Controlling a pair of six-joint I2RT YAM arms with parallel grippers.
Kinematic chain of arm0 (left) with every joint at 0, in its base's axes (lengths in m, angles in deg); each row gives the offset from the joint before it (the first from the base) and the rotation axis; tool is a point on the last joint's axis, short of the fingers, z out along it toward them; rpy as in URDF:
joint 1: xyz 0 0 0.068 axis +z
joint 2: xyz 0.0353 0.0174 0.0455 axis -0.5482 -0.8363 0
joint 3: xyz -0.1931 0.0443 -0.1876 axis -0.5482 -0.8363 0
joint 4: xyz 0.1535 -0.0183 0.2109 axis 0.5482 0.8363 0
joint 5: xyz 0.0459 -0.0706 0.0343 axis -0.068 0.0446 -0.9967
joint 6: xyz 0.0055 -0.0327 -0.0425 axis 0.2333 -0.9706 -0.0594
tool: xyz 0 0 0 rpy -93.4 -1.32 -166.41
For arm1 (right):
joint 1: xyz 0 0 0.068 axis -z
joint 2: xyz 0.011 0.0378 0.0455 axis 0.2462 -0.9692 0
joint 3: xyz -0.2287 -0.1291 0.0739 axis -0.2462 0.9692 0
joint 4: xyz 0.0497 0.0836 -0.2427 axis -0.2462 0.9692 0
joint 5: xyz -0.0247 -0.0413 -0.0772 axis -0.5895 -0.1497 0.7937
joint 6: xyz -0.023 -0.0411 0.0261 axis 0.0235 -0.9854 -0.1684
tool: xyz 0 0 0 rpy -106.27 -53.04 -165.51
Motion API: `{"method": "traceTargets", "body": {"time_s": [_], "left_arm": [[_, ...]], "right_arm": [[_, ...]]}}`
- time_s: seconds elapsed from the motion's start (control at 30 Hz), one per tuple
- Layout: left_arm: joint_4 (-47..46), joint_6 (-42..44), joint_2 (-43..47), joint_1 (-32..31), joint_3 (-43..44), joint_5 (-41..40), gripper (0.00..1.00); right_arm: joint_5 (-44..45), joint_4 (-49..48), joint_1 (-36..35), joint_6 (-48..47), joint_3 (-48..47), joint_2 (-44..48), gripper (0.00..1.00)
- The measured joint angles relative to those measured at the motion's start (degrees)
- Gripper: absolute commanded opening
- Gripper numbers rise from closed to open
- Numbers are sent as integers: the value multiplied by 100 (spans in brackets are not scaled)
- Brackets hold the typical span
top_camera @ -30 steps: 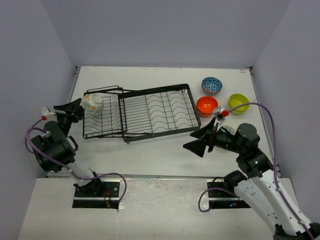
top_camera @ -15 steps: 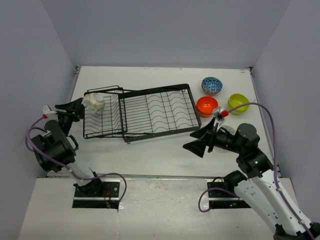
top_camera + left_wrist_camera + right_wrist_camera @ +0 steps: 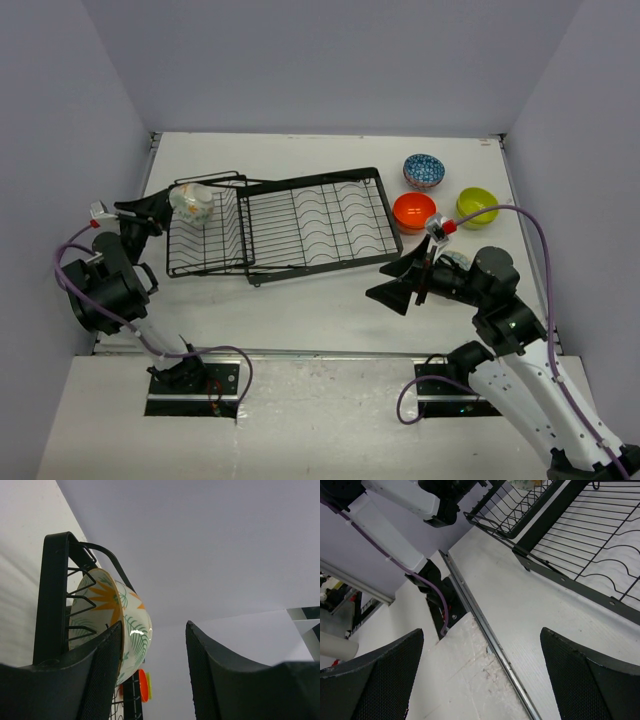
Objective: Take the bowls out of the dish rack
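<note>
The black wire dish rack (image 3: pixel 310 215) lies across the middle of the table. A cream floral bowl (image 3: pixel 191 204) stands on edge in its basket section at the left end. My left gripper (image 3: pixel 158 208) is open right beside that bowl. In the left wrist view (image 3: pixel 154 672) the bowl (image 3: pixel 132 630) sits against the left finger (image 3: pixel 100 675), and the gap between the jaws is mostly empty. The orange bowl (image 3: pixel 413 212), blue patterned bowl (image 3: pixel 424 170) and lime green bowl (image 3: pixel 477 207) sit on the table right of the rack. My right gripper (image 3: pixel 398 284) is open and empty.
The right gripper (image 3: pixel 480 670) hovers over the table, behind its near metal edge (image 3: pixel 485 625), in front of the rack's right corner (image 3: pixel 560 535). The left arm's base and its purple cable (image 3: pixel 437 600) show beyond that edge. Grey walls close the table on three sides.
My left gripper has moved slightly toward the back. The cream bowl has shifted a little right with it. The right arm has not moved.
</note>
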Motion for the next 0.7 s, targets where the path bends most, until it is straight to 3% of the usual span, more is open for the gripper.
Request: {"method": "traceTargets", "body": {"time_s": [0.7], "left_arm": [[-44,-2,-356,-271,361,11,49]], "right_arm": [[2,0,-37,0,0,-46,99]]}}
